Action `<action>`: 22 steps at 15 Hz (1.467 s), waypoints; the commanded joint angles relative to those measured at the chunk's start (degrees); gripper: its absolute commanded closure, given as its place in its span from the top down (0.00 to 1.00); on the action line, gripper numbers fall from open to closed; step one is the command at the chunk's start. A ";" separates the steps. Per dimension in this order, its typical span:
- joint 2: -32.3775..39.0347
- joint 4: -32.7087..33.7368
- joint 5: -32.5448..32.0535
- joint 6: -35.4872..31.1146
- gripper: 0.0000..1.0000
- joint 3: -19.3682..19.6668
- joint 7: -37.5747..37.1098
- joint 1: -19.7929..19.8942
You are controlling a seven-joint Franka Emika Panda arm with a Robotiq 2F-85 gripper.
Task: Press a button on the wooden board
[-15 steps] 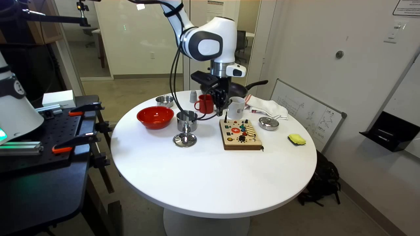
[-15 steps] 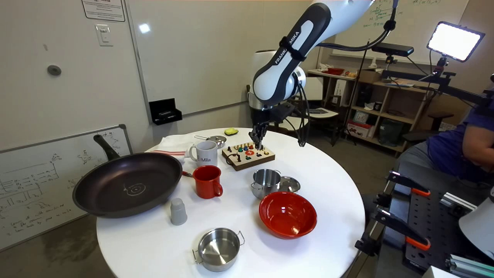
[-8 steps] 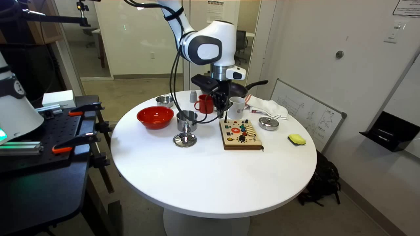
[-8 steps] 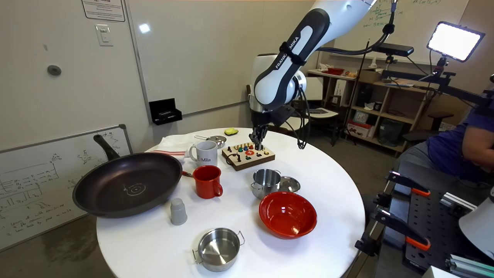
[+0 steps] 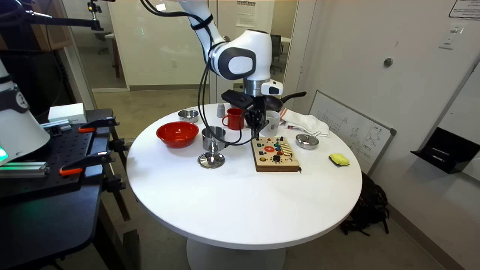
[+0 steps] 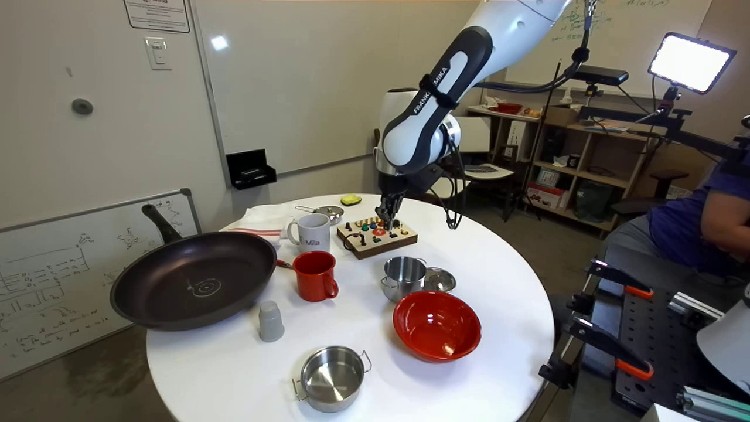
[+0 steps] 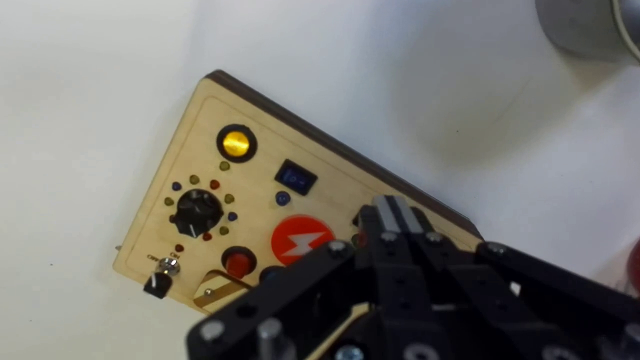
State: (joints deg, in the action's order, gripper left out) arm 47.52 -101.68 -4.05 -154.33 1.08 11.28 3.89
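In wrist view, the wooden board (image 7: 257, 197) lies at a slant across the mid of the frame, flat on the white tbl (image 7: 100, 100). The gripper (image 7: 398, 214) comes in from the lower R & hides part of the board. It's pinched narrow: the fingers (image 7: 385, 215) sit side by side, w/ just a thin dark line b/w them. Can't tell if they touch the board.

Stuff on the board: a yellow btn (image 7: 236, 144) near its top corner, a dark blue switch (image 7: 296, 177) to the lower R of that, a round black dial (image 7: 199, 212) below the btn, a red spot (image 7: 285, 232) w/ a white zigzag (image 7: 300, 244) just L of the fingers, & a red knob (image 7: 239, 263) to the lower L of the spot. A silver pot (image 7: 580, 25) pokes in at the upper R of the frame.

In an exterior view, the board is a bit R of mid-frame, & the gripper hangs by its upper L corner. A red bowl (image 5: 177, 134) is L of mid, & a yellow sponge (image 5: 339, 159) is well to the R. In an exterior view, a big black pan (image 6: 176, 275) fills the mid-L, & a person (image 6: 674, 217) in blue is cut off at the R edge.
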 commanded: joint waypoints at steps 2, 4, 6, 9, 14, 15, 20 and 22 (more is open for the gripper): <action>4.29 6.30 -1.11 0.56 0.04 -0.09 0.65 0.60; 5.42 8.16 -1.26 1.00 0.04 0.25 0.46 0.55; 6.40 9.71 -1.24 1.52 0.04 0.14 0.79 0.87; 7.50 11.24 -1.44 2.47 0.03 0.22 1.00 1.05; 9.22 13.36 -1.60 4.33 0.04 -0.10 1.81 1.38; 9.48 13.74 -1.64 4.71 0.04 -0.10 2.00 1.35; 10.61 15.29 -1.81 5.59 0.04 -0.44 3.26 1.35; 11.00 15.91 -1.80 6.11 0.04 -0.51 3.46 1.29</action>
State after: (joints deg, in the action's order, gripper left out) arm 57.00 -88.62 -4.81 -150.15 1.17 13.75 4.75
